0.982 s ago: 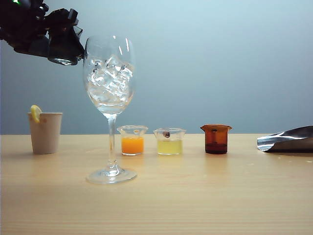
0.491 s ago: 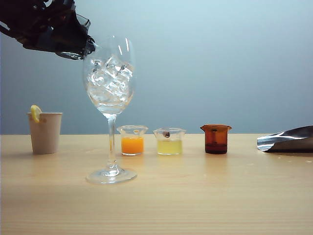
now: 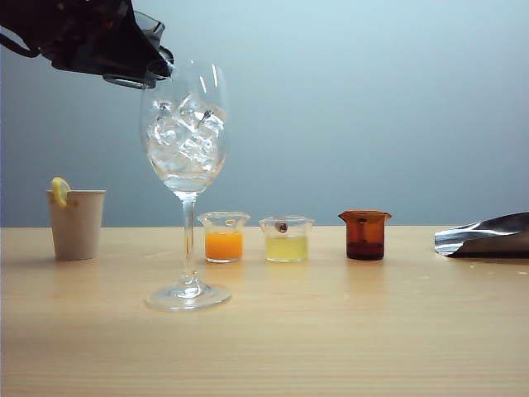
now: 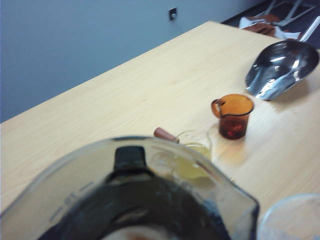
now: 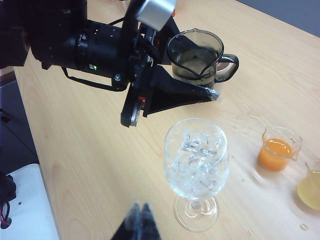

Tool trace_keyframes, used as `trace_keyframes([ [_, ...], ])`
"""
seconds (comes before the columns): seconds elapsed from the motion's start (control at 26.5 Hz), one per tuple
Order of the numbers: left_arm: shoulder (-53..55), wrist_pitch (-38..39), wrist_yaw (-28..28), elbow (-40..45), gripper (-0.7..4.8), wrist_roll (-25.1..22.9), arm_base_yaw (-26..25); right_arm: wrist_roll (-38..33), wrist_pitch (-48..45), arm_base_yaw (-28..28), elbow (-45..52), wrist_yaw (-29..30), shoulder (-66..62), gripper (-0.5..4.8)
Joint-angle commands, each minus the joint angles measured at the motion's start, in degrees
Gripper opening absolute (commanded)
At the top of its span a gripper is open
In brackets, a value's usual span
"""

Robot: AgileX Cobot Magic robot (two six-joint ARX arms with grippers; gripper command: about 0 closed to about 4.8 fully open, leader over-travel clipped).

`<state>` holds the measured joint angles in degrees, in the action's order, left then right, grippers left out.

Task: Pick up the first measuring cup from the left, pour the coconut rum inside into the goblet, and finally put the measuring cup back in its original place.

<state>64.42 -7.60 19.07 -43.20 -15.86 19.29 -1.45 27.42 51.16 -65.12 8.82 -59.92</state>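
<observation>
Hovering nearest the right wrist camera, the right gripper [image 5: 139, 220] sits high above the table, well above the goblet's foot, fingers pressed together and holding nothing. Beyond the goblet's rim, up and to its left in the exterior view, the left gripper [image 3: 124, 54] clasps the first measuring cup [image 5: 196, 56], fingers clamped on its wall. The cup is barely tipped, its spout just short of the goblet's rim, the coconut rum [image 5: 194, 65] pooled inside. By my reckoning the pour turns on rolling that spout towards the ice, and the left arm has it.
</observation>
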Motion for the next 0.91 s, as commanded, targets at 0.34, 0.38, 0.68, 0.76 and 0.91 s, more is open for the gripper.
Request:
trace_keyframes([
  [0.34,-0.3,-2.0,0.5,-0.3,2.06,-4.5,-0.1,0.0,-0.8,0.0,-0.2,0.1,0.2,-0.09],
  [0.38,-0.3,-2.0,0.5,-0.3,2.05,-4.8,-0.1,-0.1,-0.8,0.0,-0.2,0.1,0.2,-0.09],
  [0.68,-0.3,-2.3,0.5,-0.3,2.05,-10.6,3.7,0.0,-0.8,0.0,-0.1,0.1,0.2,-0.09],
  [0.76,-0.2,-2.4,-1.6,-0.3,2.05,-10.8,4.7,0.0,-0.8,0.0,-0.1,0.1,0.2,-0.09],
  [0.91,-0.2,-2.4,-3.4,-0.3,2.05,-11.2,4.7,0.0,-0.7,0.0,-0.1,0.1,0.2,-0.09],
])
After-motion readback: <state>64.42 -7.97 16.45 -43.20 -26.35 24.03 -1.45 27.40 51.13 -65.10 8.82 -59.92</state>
